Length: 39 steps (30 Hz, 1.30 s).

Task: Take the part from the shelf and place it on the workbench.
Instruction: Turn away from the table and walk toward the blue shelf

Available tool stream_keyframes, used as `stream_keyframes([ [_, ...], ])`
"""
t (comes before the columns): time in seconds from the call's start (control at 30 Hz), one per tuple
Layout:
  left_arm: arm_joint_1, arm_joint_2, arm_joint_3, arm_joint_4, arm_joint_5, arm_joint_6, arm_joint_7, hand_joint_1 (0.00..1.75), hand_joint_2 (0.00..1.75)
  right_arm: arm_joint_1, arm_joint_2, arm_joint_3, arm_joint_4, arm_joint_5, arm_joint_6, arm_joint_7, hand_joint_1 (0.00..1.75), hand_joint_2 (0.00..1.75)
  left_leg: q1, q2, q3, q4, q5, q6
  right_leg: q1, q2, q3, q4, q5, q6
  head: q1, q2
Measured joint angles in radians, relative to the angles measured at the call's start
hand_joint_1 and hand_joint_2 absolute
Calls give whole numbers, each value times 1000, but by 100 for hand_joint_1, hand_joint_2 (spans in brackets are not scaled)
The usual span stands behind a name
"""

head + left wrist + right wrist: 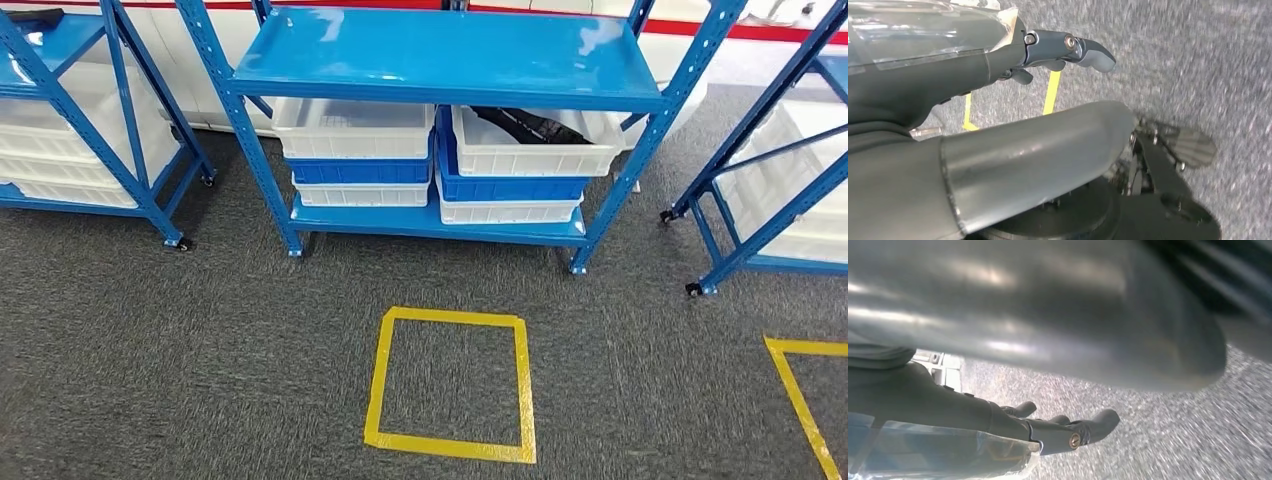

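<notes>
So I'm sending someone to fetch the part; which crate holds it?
Go to the middle blue shelf rack, lower shelf, right-hand stack. It is the top white crate: the one crate there with a dark part showing inside.

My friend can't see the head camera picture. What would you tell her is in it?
A blue metal shelf stands on grey carpet, with stacked white and blue bins on its lower level. One white bin on the right holds a dark part. A yellow tape square marks the floor in front.
</notes>
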Motion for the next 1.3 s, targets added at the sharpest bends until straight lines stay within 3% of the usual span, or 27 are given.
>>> stream_keyframes([
  [0.1,-2,-3,0,0,1,24,12,0,0,2,-1,-6,0,0,3,5,0,0,1,-10,8,-3,-4,7,-5,23,-110,193,-64,1,9,0],
  [0.13,-2,-5,0,0,2,29,14,0,0,1,-1,-7,0,0,3,5,0,0,2,-15,12,-3,-7,6,-7,24,-135,229,-67,7,9,0],
  [0.17,-1,-7,0,0,2,35,15,0,0,1,-2,-8,0,2,3,5,0,0,2,-20,17,-3,-12,5,-9,24,-140,223,-52,18,10,0],
  [0.2,-1,-11,0,0,2,42,16,0,0,1,-4,-8,0,3,3,5,0,0,4,-25,25,-2,-17,2,-13,24,-124,177,-23,30,11,0],
  [0.27,-1,-17,0,0,4,52,17,0,0,3,-6,-8,0,8,6,5,0,0,3,-36,39,1,-32,-9,-20,26,-66,38,44,50,14,0],
  [0.33,-1,-20,0,0,8,58,18,0,0,5,-6,-8,1,12,11,5,0,0,-1,-42,44,5,-46,-22,-22,28,-31,-39,69,40,18,0],
  [0.4,-2,-21,0,0,12,62,18,0,0,4,-6,-8,1,17,11,5,0,0,0,-42,47,5,-56,-32,-18,29,-24,-45,63,15,16,0],
  [0.47,-3,-22,1,0,14,67,17,0,0,5,-7,-8,1,18,9,5,0,0,6,-34,45,23,-70,-42,-17,28,-16,-47,56,-2,12,0],
  [0.53,-3,-24,1,0,14,69,16,0,0,5,-7,-8,1,18,9,4,0,0,9,-18,-1,117,-109,-52,-19,26,-2,-49,46,-17,7,0],
  [0.6,-3,-25,1,0,14,70,16,0,0,6,-7,-8,1,18,8,4,0,0,9,-9,-93,261,-153,-58,-16,23,12,-49,32,-26,4,0],
  [0.63,-2,-25,1,0,16,71,16,0,0,6,-8,-8,1,19,9,3,0,0,9,-8,-132,309,-154,-57,-14,23,21,-49,25,-28,3,0],
  [0.67,-1,-25,1,0,18,71,15,0,0,6,-8,-8,1,21,9,3,0,0,9,-8,-154,319,-135,-55,-13,23,31,-49,16,-27,3,0],
  [0.7,0,-25,1,0,21,72,15,0,0,6,-8,-8,1,23,10,2,0,0,8,-8,-156,289,-95,-50,-12,24,43,-49,7,-27,2,0],
  [0.77,1,-25,2,0,23,73,13,0,0,7,-7,-8,1,30,10,0,0,0,3,-5,-117,161,-2,-32,-9,24,65,-50,-13,-24,1,0],
  [0.8,0,-25,2,0,24,73,13,0,0,7,-7,-7,1,32,11,-2,0,0,-1,-2,-97,106,22,-23,-7,24,72,-52,-22,-20,2,0],
  [0.83,-1,-26,2,0,24,73,13,0,0,5,-6,-7,1,33,11,-4,0,0,-6,0,-83,70,30,-15,-6,24,77,-56,-30,-15,2,0],
  [0.9,-2,-28,2,0,26,73,12,0,0,2,-6,-7,1,34,14,-6,0,0,-12,1,-72,45,17,-3,-3,21,94,-60,-30,2,2,0],
  [0.97,0,-29,3,-1,29,73,11,0,0,0,-7,-7,1,35,15,-6,0,0,-8,-5,-48,26,15,9,-4,20,103,-43,-28,14,3,0],
  [1.03,0,-31,3,-1,29,72,10,0,0,0,-9,-7,1,35,15,-6,0,0,-3,-10,-20,14,10,17,-6,22,55,44,-42,17,8,0],
  [1.1,-1,-33,3,-1,30,71,9,0,0,-1,-10,-7,1,35,15,-7,0,0,-3,-12,-5,12,-5,20,-7,25,-36,171,-78,15,13,0],
  [1.17,0,-34,3,-1,30,71,9,0,0,0,-13,-7,1,34,15,-8,0,0,-3,-17,17,12,-24,19,-8,25,-96,215,-104,22,15,0],
  [1.2,1,-34,3,-1,30,71,9,0,0,0,-14,-7,1,34,15,-9,0,0,-3,-20,32,12,-35,17,-9,25,-101,187,-91,31,15,0],
  [1.27,3,-35,3,-1,30,71,9,0,0,3,-16,-7,1,35,15,-8,0,0,-2,-24,61,12,-57,9,-12,25,-76,64,-7,50,16,0],
  [1.3,3,-34,3,-1,30,71,9,0,0,5,-17,-7,1,35,16,-8,0,0,-2,-26,74,13,-69,4,-12,22,-64,13,29,48,17,0],
])
